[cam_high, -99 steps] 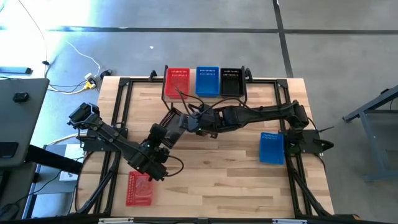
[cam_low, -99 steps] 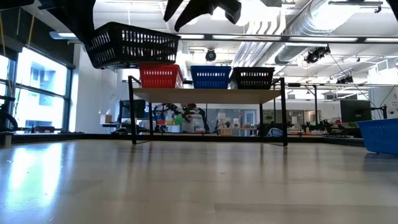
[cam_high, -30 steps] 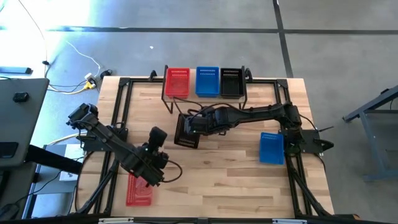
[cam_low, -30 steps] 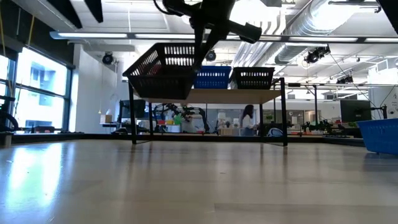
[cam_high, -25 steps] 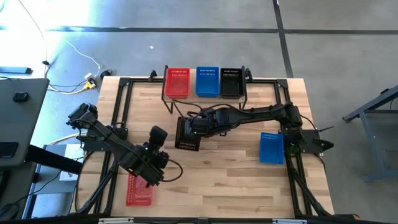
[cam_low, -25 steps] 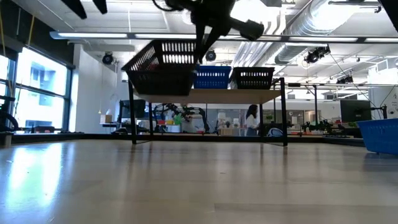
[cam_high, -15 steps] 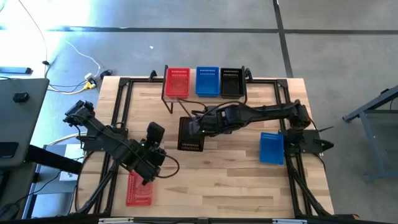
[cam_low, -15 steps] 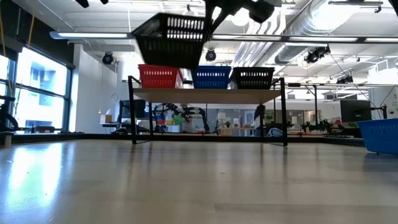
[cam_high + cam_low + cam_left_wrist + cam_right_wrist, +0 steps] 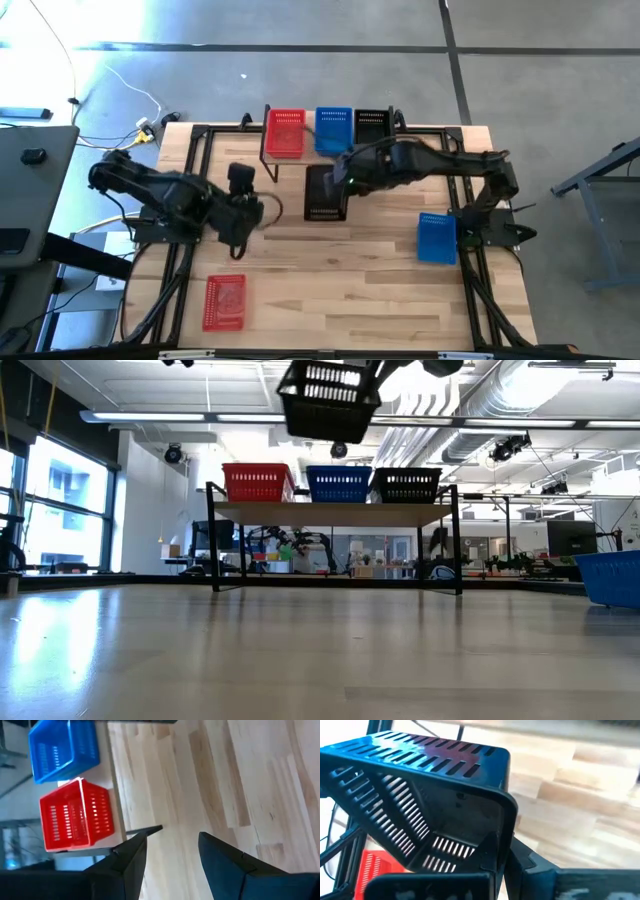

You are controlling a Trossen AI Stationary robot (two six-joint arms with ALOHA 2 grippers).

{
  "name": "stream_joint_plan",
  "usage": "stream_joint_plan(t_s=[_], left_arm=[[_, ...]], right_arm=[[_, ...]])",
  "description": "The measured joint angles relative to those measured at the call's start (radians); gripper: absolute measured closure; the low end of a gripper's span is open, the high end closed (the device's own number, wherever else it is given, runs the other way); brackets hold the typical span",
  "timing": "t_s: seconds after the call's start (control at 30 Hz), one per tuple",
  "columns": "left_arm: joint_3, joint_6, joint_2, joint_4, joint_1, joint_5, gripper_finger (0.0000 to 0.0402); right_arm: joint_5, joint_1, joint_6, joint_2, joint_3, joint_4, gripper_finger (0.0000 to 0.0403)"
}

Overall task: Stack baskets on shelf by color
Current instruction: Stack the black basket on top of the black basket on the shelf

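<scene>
The shelf at the table's far edge carries a red basket, a blue basket and a black basket, side by side. My right gripper is shut on another black basket, which hangs high over the table in front of the shelf, above shelf height in the low view. My left gripper hovers open over the table's left half, with nothing between its fingers. A second red basket lies on the table near the front left. My right gripper pinches one wall of the black basket at its rim, near a corner, with one finger inside the basket and one outside. The fingers slant down from the right. The basket is lifted clear of the table and tilted, its open side turned toward the wrist camera.
Another blue basket rests on the table near the right edge, also seen in the low view. Black frame rails run along the table's left and right sides. Bare wood lies between the two arms.
My right gripper has risen and gone toward the shelf and the table's right, carrying the black basket above shelf-top height; the basket has turned about. My left gripper has risen and moved toward the far edge, away from the red basket on the table, and has opened.
</scene>
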Motion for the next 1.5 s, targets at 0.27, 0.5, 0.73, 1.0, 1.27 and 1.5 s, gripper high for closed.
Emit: stream_joint_plan(t_s=[0.27,0.5,0.73,1.0,1.27,1.5], left_arm=[[0.000,0.017,-0.033,0.024,0.184,0.085,0.0232],[0.000,0.059,-0.030,0.034,0.335,0.192,0.0232],[0.000,0.085,-0.027,0.041,0.456,0.262,0.0232],[0.000,0.085,-0.027,0.041,0.544,0.264,0.0232],[0.000,0.076,-0.027,0.041,0.587,0.264,0.0232],[-0.001,0.050,-0.027,0.041,0.588,0.274,0.0232]], right_arm=[[-0.033,-0.141,-0.204,-0.106,0.001,-0.031,0.0403],[-0.103,-0.336,-0.395,-0.190,0.001,-0.036,0.0403],[-0.244,-0.553,-0.546,-0.227,0.001,-0.038,0.0403],[-0.456,-0.784,-0.682,-0.221,0.001,-0.047,0.0403],[-0.675,-0.942,-0.780,-0.179,0.000,-0.101,0.0403],[-0.776,-0.992,-0.828,-0.113,0.000,-0.157,0.0403]])
